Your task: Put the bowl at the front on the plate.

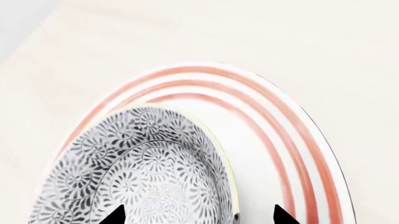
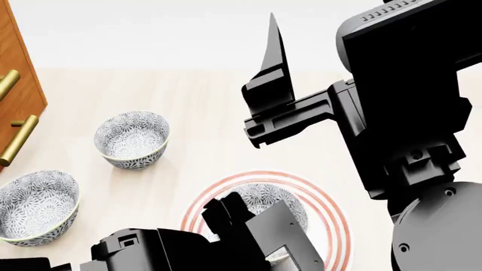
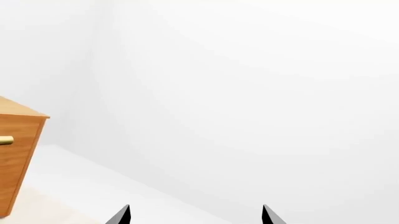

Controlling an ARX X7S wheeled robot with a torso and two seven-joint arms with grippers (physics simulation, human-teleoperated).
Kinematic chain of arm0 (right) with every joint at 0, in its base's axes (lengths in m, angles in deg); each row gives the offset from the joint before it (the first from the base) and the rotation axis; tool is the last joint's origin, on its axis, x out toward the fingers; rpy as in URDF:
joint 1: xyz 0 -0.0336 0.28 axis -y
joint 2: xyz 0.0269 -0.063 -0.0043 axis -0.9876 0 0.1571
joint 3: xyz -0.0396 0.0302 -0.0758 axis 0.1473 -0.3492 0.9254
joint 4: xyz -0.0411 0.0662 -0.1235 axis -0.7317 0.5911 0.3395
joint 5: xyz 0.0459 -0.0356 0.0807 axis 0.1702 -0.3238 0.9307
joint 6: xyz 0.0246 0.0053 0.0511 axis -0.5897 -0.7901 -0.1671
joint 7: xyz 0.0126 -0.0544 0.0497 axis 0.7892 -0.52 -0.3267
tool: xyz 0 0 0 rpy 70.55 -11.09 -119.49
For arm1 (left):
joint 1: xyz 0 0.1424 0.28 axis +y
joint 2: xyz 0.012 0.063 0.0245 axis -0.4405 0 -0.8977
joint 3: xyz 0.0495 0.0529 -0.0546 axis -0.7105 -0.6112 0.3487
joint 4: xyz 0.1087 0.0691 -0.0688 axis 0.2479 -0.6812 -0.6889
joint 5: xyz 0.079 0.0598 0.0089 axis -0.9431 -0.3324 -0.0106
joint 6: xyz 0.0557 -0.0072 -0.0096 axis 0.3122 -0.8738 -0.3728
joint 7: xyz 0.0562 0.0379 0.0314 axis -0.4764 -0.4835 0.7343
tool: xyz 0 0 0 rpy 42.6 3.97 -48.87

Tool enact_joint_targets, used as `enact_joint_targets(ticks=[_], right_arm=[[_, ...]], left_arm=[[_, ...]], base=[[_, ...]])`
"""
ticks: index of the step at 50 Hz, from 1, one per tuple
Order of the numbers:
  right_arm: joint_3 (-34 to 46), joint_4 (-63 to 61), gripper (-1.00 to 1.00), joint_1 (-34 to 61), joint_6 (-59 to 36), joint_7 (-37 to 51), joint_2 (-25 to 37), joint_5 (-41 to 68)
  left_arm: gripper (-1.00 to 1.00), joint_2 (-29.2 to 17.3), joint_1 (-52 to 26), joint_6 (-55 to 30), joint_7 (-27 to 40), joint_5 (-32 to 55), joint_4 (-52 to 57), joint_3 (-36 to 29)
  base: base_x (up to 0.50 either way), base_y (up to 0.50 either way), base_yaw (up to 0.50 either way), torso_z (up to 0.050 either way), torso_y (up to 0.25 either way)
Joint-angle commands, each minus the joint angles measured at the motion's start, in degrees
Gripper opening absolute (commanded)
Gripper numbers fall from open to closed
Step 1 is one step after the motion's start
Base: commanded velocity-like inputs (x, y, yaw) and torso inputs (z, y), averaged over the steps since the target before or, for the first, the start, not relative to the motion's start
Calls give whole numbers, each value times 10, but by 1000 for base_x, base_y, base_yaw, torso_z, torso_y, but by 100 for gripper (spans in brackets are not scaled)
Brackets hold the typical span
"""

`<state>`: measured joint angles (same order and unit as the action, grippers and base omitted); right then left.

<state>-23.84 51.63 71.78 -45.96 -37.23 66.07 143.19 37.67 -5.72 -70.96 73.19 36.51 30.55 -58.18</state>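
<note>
The bowl (image 1: pixel 143 163), white with a dense grey-blue floral pattern, sits on the plate (image 1: pixel 268 112), a wide white plate with three red rings. In the head view the bowl (image 2: pixel 290 203) shows in the middle of the plate (image 2: pixel 335 226), partly hidden by my left arm. My left gripper (image 1: pixel 198 217) is open just above them, one fingertip over the bowl's inside and the other outside its rim over the plate. My right gripper (image 2: pixel 272 73) is raised high at the right, pointing forward. It is open and holds nothing (image 3: pixel 195 215).
Two more patterned bowls stand on the pale wooden table, one at the mid left (image 2: pixel 132 138) and one at the near left (image 2: pixel 34 206). A wooden cabinet (image 2: pixel 15 96) with brass handles rises at the left edge. It also shows as the cabinet (image 3: pixel 16 158) in the right wrist view.
</note>
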Motion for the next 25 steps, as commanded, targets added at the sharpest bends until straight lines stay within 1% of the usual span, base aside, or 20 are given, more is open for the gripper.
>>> enact_joint_targets(ticks=[1,12,25], right_arm=[[1,-1,100,1,0,1,0,0],[2,-4,100,6,-4,2,0,3],[12,2,100,19,-4,-6,-11,-6]], left_arm=[[100,0,3,7,-2,-11,0,1],[100,0,1,13,-6,-12,2,1],[100,0,-28,33,-51,27,1,0]], base=[[0,0,0,0,0],[0,0,0,0,0],[0,0,0,0,0]])
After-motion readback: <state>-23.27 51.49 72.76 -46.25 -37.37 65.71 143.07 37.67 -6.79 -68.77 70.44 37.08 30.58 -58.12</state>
